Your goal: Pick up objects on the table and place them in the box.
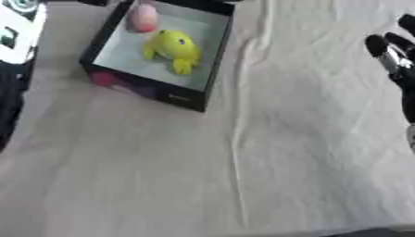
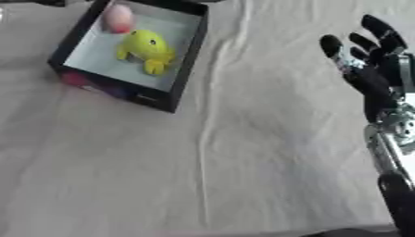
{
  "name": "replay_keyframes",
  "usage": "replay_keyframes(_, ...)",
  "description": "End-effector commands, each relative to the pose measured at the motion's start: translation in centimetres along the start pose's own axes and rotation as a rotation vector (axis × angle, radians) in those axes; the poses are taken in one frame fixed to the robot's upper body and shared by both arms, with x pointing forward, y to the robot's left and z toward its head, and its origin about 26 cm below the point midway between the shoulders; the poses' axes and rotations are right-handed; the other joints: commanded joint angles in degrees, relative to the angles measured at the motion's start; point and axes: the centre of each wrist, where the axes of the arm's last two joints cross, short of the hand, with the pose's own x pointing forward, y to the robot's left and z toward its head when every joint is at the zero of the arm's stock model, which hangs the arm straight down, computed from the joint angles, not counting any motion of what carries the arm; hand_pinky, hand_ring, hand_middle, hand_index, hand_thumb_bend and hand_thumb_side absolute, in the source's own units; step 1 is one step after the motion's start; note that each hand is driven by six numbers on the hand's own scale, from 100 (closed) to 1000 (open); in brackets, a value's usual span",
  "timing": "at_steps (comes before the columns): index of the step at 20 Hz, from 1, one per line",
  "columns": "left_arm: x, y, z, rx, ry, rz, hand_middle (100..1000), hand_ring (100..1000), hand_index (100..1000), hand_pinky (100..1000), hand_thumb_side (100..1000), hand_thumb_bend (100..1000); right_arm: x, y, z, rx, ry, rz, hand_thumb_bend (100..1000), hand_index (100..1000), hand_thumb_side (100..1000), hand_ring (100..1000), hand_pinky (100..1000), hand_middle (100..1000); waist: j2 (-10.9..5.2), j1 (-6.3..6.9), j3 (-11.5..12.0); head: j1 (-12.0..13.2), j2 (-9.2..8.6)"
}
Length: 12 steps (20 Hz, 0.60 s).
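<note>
A black box (image 1: 212, 65) with a pale floor stands at the upper left of the table. Inside it lie a yellow frog-like toy (image 1: 174, 48) and, behind that, a pink rounded object (image 1: 144, 18). My right hand (image 2: 369, 69) hovers at the right edge, well away from the box, fingers straight and spread upward, holding nothing. My left hand is mostly out of view.
A wrinkled white cloth (image 1: 243, 152) covers the table, with a long crease running down its middle. My white and dark left arm shows at the far left edge, beside the box. The cloth's front edge lies along the bottom.
</note>
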Motion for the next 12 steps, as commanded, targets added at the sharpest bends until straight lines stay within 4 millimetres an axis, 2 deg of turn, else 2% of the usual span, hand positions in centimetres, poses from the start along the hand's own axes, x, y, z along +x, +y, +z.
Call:
replay_keyframes(1,1.2,5.2,2.4,0.129,-0.027,0.031,678,615,776,759,414,621,1.0,-0.8,-0.4,-0.016,-0.037,0.026,725,850,309,880,933,914,-1.87,-0.41,0.5,-1.2,-0.07)
replay_keyframes(4,1.9,6.6,5.4,0.209,-0.032,0.1,680,609,772,757,395,603,1.0,-1.0,-0.3,-0.027,-0.04,0.025,725,850,313,880,933,914,-2.15,-0.88,1.1,-1.8,-0.07)
replay_keyframes(6,2.3,7.0,6.6,0.23,-0.034,0.141,680,609,772,757,395,603,1.1,-1.0,-0.3,-0.031,-0.042,0.024,725,850,313,880,933,914,-2.24,-1.0,1.2,-2.0,-0.07)
replay_keyframes(7,2.4,7.0,7.0,0.233,-0.027,0.151,681,608,771,757,387,597,1.1,-1.1,-0.3,-0.033,-0.044,0.024,725,850,315,880,933,914,-2.25,-1.11,1.4,-2.1,-0.07)
replay_keyframes(9,1.6,6.6,9.4,0.25,0.025,0.162,677,602,766,756,385,593,1.3,-1.2,-0.3,-0.042,-0.051,0.023,725,850,316,880,933,914,-2.27,-1.62,1.8,-2.5,-0.07)
replay_keyframes(12,1.3,5.7,12.0,0.29,0.074,0.2,670,595,757,753,375,581,1.5,-1.2,-0.3,-0.051,-0.063,0.017,724,850,320,880,933,914,-2.17,-2.12,2.0,-2.5,-0.07)
